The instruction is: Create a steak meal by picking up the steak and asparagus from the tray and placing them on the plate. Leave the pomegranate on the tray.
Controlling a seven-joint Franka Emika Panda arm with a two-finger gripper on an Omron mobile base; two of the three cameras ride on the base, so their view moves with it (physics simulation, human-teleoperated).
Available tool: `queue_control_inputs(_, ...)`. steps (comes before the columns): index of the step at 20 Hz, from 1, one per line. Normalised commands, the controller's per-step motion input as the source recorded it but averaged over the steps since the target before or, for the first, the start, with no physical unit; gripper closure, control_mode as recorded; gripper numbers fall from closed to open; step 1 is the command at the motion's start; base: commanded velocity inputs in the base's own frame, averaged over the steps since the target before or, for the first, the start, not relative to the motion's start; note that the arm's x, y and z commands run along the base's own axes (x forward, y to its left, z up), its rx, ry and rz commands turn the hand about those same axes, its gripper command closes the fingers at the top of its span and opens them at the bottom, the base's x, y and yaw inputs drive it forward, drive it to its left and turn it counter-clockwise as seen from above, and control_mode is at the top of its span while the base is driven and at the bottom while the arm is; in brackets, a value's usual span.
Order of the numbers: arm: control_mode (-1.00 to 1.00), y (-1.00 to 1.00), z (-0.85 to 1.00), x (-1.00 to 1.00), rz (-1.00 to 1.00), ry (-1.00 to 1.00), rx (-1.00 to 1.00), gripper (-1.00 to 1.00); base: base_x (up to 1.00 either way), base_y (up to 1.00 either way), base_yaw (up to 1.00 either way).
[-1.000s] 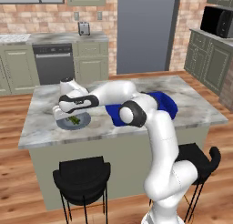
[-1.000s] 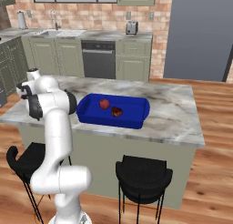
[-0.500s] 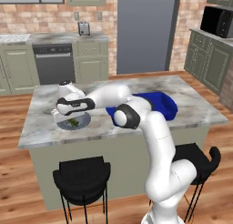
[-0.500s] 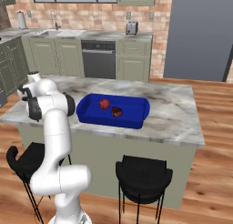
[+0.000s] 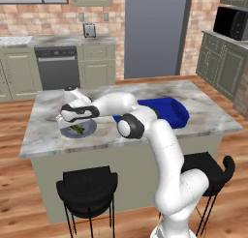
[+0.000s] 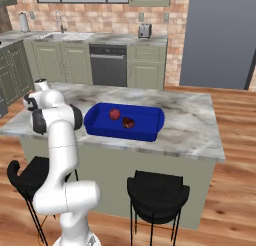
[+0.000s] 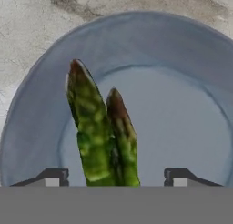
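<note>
Hand view — hand (image 7: 111, 177) fingers apart, bumpy green asparagus (image 7: 100, 136) lying between on smooth round plate (image 7: 182, 59).

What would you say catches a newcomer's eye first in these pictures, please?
First, the green asparagus lying on the grey-blue plate, right between the parted fingers in the hand view. Next, the white arm stretched far across the marble island to that plate near its left end. Then the deep-blue tray mid-counter, with the bright red pomegranate and the darker steak side by side in it.
</note>
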Motion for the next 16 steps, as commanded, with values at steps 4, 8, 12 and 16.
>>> queue_control_inputs(4,-1.00,0.02,0.00,0.03,0.00,-0.09,0.00,-1.00,0.00,0.00,0.00)
queue_control_inputs(8,-1.00,0.01,0.01,-0.43,0.00,-0.11,-0.01,-1.00,0.00,0.00,0.00)
queue_control_inputs(12,-1.00,-0.04,0.18,-0.57,0.00,-0.10,0.00,-1.00,0.00,0.00,0.00)
queue_control_inputs(16,-1.00,-0.40,0.34,-0.52,-0.01,-0.08,0.00,-1.00,0.00,0.00,0.00)
